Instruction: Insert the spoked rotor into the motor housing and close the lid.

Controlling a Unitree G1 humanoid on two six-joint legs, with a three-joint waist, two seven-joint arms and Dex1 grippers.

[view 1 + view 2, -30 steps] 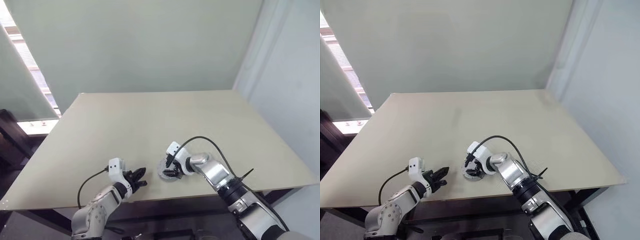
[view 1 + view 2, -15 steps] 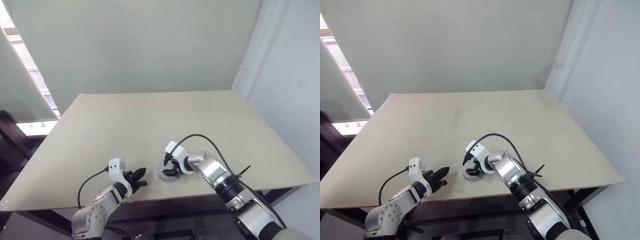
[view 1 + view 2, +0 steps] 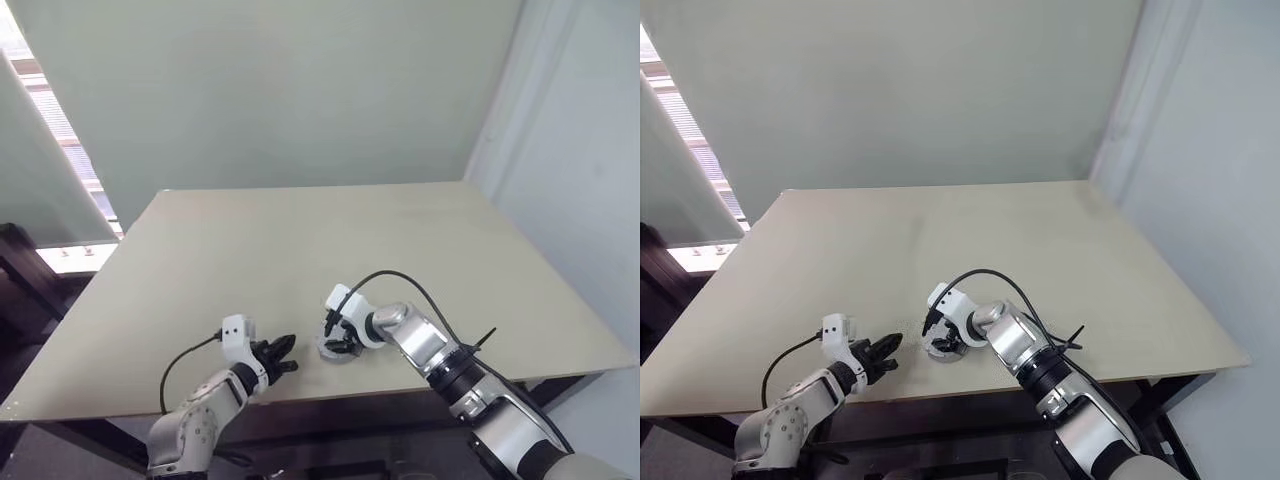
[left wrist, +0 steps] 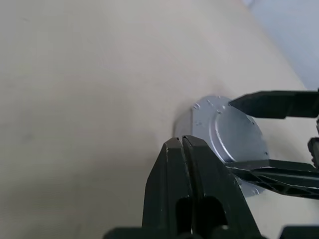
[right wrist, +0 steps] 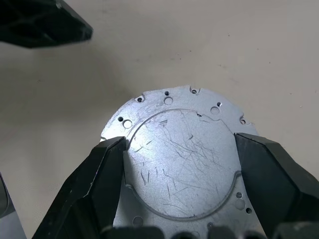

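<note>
Near the table's front edge stands a round silver case, the motor housing (image 4: pixel 199 119), with the scratched silver lid (image 5: pixel 184 164) lying flat on top of it. My right gripper (image 3: pixel 338 345) points down over it. Its two black fingers (image 5: pixel 102 169) press against opposite sides of the lid's raised centre, so it is shut on the lid. My left gripper (image 3: pixel 285 362) is shut and empty. It rests low over the table just left of the housing, a short gap away from it. The spoked rotor is out of view.
The beige table (image 3: pixel 300 240) stretches bare behind and to both sides. Its front edge (image 3: pixel 330 395) lies close below the grippers. A pale wall stands behind, with a window and blinds (image 3: pixel 40 150) at the left.
</note>
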